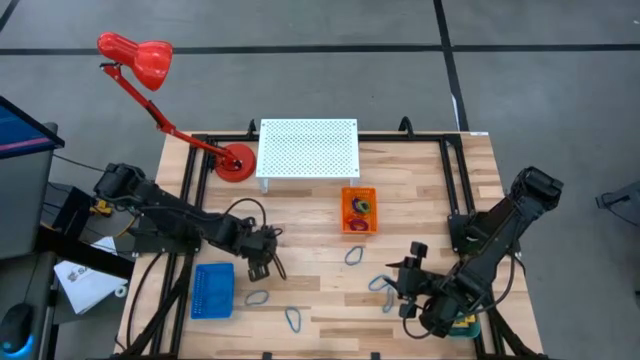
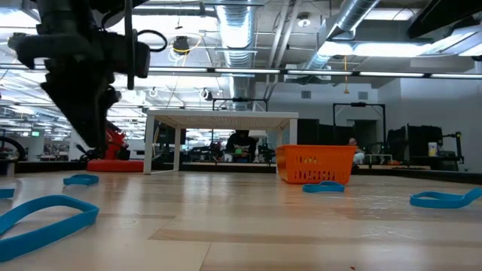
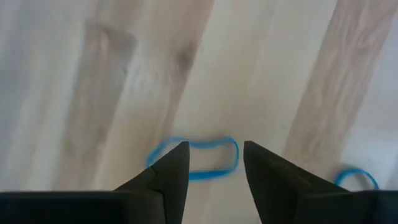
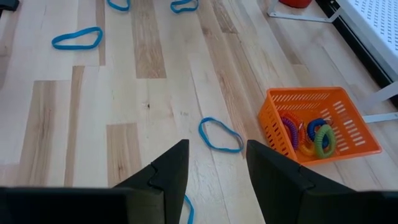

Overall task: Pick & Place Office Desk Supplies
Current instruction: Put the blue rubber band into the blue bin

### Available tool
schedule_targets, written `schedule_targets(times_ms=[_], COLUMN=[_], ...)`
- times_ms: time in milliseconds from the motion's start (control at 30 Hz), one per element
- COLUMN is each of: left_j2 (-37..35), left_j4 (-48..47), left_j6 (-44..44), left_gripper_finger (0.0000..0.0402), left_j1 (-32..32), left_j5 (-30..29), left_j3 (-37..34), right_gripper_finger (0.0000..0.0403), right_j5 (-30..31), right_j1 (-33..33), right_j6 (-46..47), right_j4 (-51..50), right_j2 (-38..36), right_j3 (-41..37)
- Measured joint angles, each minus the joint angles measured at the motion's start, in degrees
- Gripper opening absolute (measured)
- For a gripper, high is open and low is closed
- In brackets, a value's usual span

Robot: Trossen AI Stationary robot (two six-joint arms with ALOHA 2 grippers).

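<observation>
A pale wooden plank tabletop [image 1: 310,225] framed by black rails sits on a grey floor, and the low view looks past it into a workshop hall with ceiling ducts and strip lights. At the table's 12 o'clock edge stands a white perforated metal shelf [image 1: 308,148]; at 11 o'clock is a red desk lamp [image 1: 140,58] on a round base. The supplies are thin blue loops lying flat on the wood: five show from above, at 5 o'clock of centre [image 1: 354,256], toward 4 o'clock [image 1: 380,284], beside that one [image 1: 391,304], at 7 o'clock [image 1: 257,297] and at 6 o'clock [image 1: 293,319]. Coiled rings, purple, orange, blue and green [image 4: 323,140], lie inside one small orange mesh tray [image 1: 359,209] just right of centre; one blue mesh tray [image 1: 212,290] sits at 8 o'clock. The left gripper [image 1: 266,255] hovers above a loop [image 3: 194,160], fingers spread apart. The right gripper [image 1: 408,285], at 4 o'clock, likewise has its fingers parted, holding nothing.
</observation>
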Motion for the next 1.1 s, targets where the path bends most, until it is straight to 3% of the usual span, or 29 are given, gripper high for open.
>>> schedule_targets(times_ms=[100,533,867,1100], left_j2=[0.24,1.50,7.51,10.90], left_j4=[0.00,1.63,2.81,3.18], left_j6=[-1.56,-0.54,0.48,0.43], left_gripper_finger=[0.0147,0.0126,0.0171,0.0141], left_j1=[-0.07,-0.24,-0.24,-1.03], left_j5=[3.12,6.46,6.60,5.82], left_j3=[0.00,-0.05,-0.09,0.15], right_gripper_finger=[0.0157,0.0157,0.0157,0.0157], right_j5=[0.00,0.00,0.00,-0.01], right_j1=[0.15,0.15,0.15,0.15], right_j6=[0.00,0.02,0.02,0.10], right_j4=[-0.02,-0.14,-0.27,-0.25], right_j2=[0.00,0.00,0.00,0.00], right_j3=[0.00,0.00,0.00,0.00])
